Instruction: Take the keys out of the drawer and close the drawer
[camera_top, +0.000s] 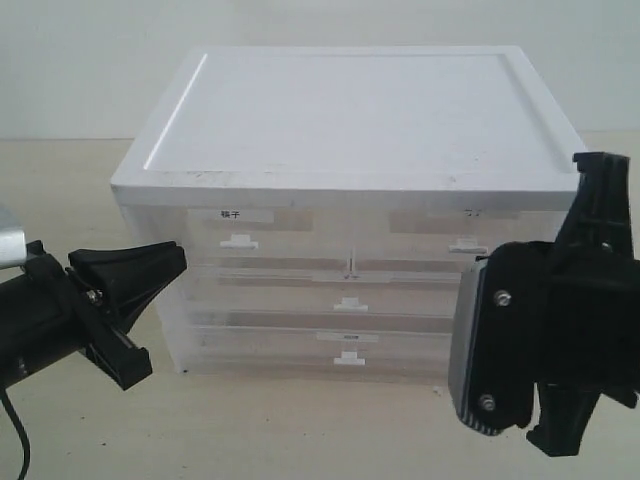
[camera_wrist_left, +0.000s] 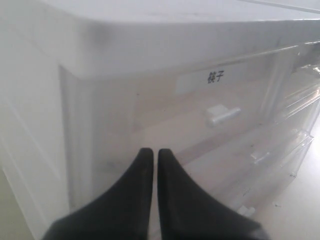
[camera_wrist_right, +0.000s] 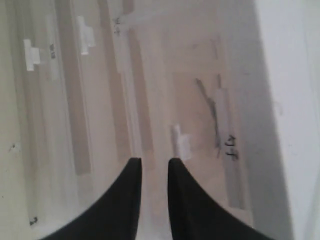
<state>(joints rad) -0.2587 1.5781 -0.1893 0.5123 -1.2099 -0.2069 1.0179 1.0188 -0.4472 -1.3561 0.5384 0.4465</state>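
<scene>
The drawer (camera_top: 430, 238) is the top right half-width one in the white cabinet, with a faint label and a small white tab handle (camera_top: 465, 243). It sits pushed in. In the right wrist view the same drawer (camera_wrist_right: 200, 75) fills only part of the frame. My right gripper (camera_wrist_right: 152, 162) stands slightly open, empty, a short way in front of the handle (camera_wrist_right: 181, 141). My left gripper (camera_wrist_left: 152, 152) is shut on nothing. It points at the top left drawer with the bold dark label (camera_wrist_left: 215, 77). The keys are out of view; only a dim dark streak (camera_wrist_right: 207, 102) shows through the drawer's front.
The cabinet (camera_top: 350, 110) has a wide flat white lid. Two full-width clear drawers (camera_top: 346, 303) lie below the top pair. The left gripper's finger (camera_top: 170, 260) hangs by the cabinet's left front corner. My right arm's black body (camera_top: 560, 330) covers the cabinet's lower right corner. Pale tabletop (camera_top: 300, 420) runs in front.
</scene>
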